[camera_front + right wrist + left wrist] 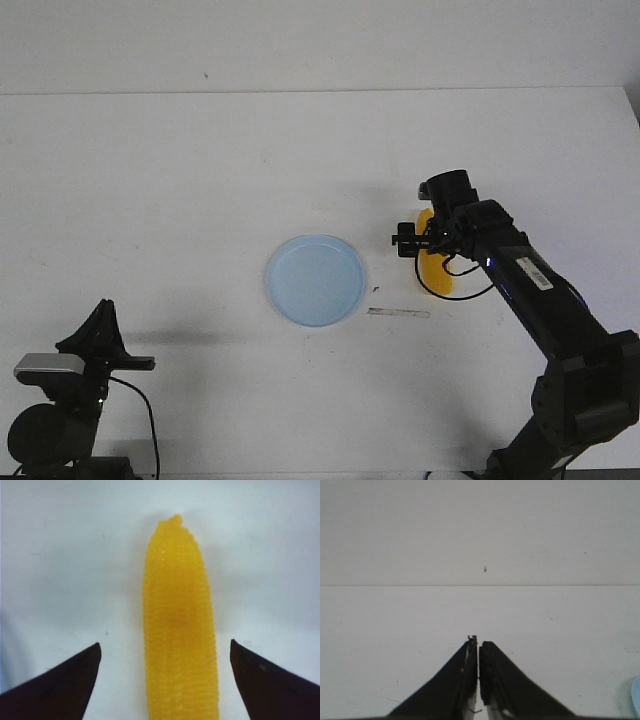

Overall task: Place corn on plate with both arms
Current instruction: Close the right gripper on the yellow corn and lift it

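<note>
The yellow corn (437, 274) lies on the white table right of the pale blue plate (316, 280), which has nothing on it. My right gripper (428, 243) hangs over the corn's far half and hides part of it. In the right wrist view the corn (180, 630) runs lengthwise between the two fingers of the right gripper (165, 647), tapered end away from them. That gripper is open, with a gap on each side of the cob. My left gripper (100, 315) rests at the near left, far from both. It (478, 642) is shut on nothing.
A thin grey strip (398, 313) lies on the table just in front of the corn. A sliver of the plate's rim (637, 695) shows at the edge of the left wrist view. The table's far edge (300, 92) meets a white wall.
</note>
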`<state>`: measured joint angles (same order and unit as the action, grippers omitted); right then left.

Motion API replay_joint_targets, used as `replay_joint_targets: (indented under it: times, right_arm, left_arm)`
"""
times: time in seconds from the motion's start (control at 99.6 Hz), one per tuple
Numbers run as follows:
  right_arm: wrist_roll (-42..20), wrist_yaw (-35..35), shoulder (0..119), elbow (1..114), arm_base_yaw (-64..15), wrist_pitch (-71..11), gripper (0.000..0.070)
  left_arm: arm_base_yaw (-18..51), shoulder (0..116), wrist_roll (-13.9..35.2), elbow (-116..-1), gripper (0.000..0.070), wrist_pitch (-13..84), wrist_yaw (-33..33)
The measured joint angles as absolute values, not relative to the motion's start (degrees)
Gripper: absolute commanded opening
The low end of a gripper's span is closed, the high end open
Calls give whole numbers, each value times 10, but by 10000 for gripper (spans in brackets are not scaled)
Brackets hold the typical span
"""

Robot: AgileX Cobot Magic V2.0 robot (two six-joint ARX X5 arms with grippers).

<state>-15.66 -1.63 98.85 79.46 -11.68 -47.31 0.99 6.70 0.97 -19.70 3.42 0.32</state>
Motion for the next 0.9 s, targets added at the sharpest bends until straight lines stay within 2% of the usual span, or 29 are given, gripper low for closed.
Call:
replay_joint_targets:
  times: [0.151, 0.402, 0.542, 0.904]
  right_arm:
    - [-154, -28, 1008, 795, -117, -474, 559]
    - [-153, -30, 1023, 795, -114, -475, 430]
    - [-152, -30, 1023, 795, -112, -475, 321]
    - [-152, -30, 1023, 795, -111, -475, 322]
  left_arm:
    - [10, 67, 10, -197, 1, 34, 3]
    - [10, 67, 10, -197, 1, 34, 3]
    - [10, 67, 10, -197, 1, 34, 3]
    - [10, 67, 10, -197, 1, 34, 3]
